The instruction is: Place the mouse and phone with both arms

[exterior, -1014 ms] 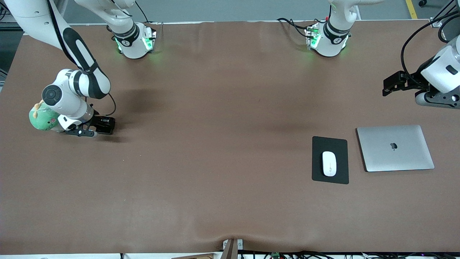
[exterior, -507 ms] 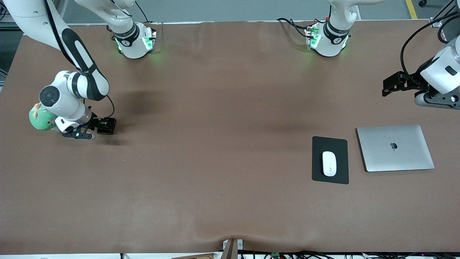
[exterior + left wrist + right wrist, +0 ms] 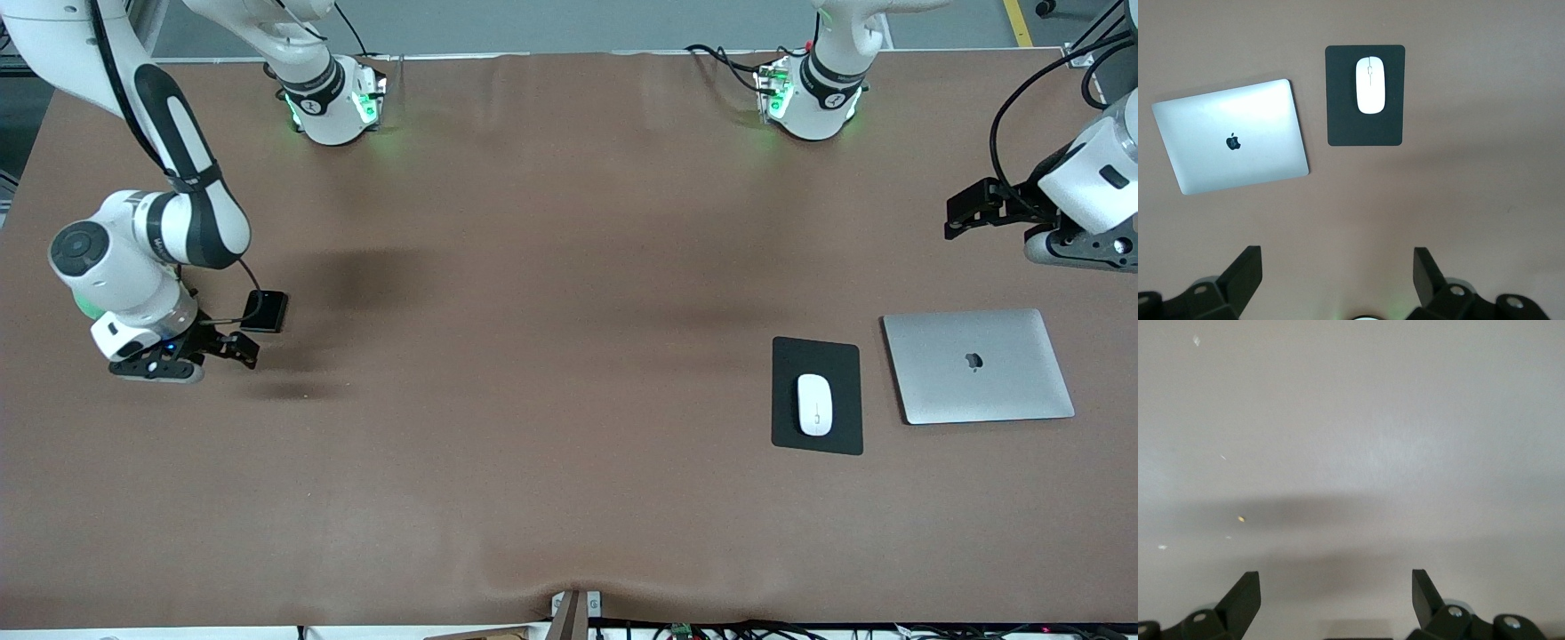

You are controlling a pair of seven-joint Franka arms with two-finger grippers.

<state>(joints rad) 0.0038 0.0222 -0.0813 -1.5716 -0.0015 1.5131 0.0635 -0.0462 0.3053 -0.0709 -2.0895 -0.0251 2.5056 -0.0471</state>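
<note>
Brown matting covers the table (image 3: 551, 267) from end to end. At the right arm's end lies the phone (image 3: 265, 312), flat on the mat and free of any grip. The right gripper (image 3: 233, 347) hangs just beside it, on the side nearer the front camera, with its fingers (image 3: 1238, 597) spread wide and nothing between them; the right wrist view shows only bare mat under the jaws. At the left arm's end the mouse (image 3: 814, 404) rests on a black pad (image 3: 818, 356), with a closed silver laptop (image 3: 978, 365) just beside the pad. The left gripper (image 3: 958, 213) waits in the air over bare mat past the laptop, likewise spread wide and empty.

Both objects appear to be set down, so the step in hand is judged to be the right arm's retreat from the phone. To do it well, the open fingers should rise straight up before any sideways travel, so that neither tip clips the phone's edge and slides it. The wrist cable (image 3: 253, 307) loops close to the phone and should be kept off it. The left arm needs no move; swinging it low over the pad would risk nudging the mouse.
</note>
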